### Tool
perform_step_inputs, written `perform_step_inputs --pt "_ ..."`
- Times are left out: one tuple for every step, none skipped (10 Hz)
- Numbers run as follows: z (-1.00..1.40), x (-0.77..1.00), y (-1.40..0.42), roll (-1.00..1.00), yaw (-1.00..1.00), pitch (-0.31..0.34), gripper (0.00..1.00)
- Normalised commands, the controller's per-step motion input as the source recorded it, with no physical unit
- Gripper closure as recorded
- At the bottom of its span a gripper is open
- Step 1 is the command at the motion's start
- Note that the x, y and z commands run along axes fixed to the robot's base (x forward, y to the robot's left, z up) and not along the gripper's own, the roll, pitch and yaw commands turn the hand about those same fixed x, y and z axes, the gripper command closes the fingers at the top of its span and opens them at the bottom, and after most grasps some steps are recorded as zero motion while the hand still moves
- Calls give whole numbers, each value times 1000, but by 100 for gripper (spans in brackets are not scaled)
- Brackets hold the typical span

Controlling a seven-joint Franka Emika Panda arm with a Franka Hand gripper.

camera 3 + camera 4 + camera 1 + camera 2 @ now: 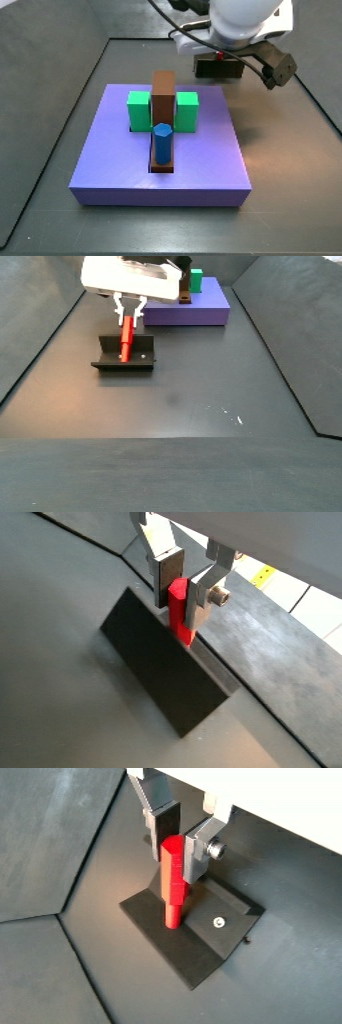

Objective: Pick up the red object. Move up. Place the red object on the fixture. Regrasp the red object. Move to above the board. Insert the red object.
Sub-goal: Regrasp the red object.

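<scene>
The red object [174,876] is a slender red peg standing upright with its lower end on the fixture [214,940], a dark block on the floor. My gripper [182,838] is right above the fixture, and its fingertips are closed on the peg's top end. The same grip shows in a wrist view [182,592] and in a side view [128,318], where the peg [127,340] rises from the fixture [123,359]. In a side view the arm hides the peg, and the fixture [218,68] lies behind the board [167,150]. The board is purple.
On the board stand green blocks [139,110], a tall brown bar [163,95] and a blue peg [160,143]. The board also shows in a side view [201,306] beyond the fixture. Dark walls enclose the floor on both sides.
</scene>
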Motion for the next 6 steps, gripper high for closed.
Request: perform_step_inputs --pt "0 0 0 0 0 0 100" --pt "0 0 0 0 0 0 100" --pt "0 0 0 0 0 0 100" --pt "0 0 0 0 0 0 100" --pt "0 0 0 0 0 0 100" --pt "0 0 0 0 0 0 100"
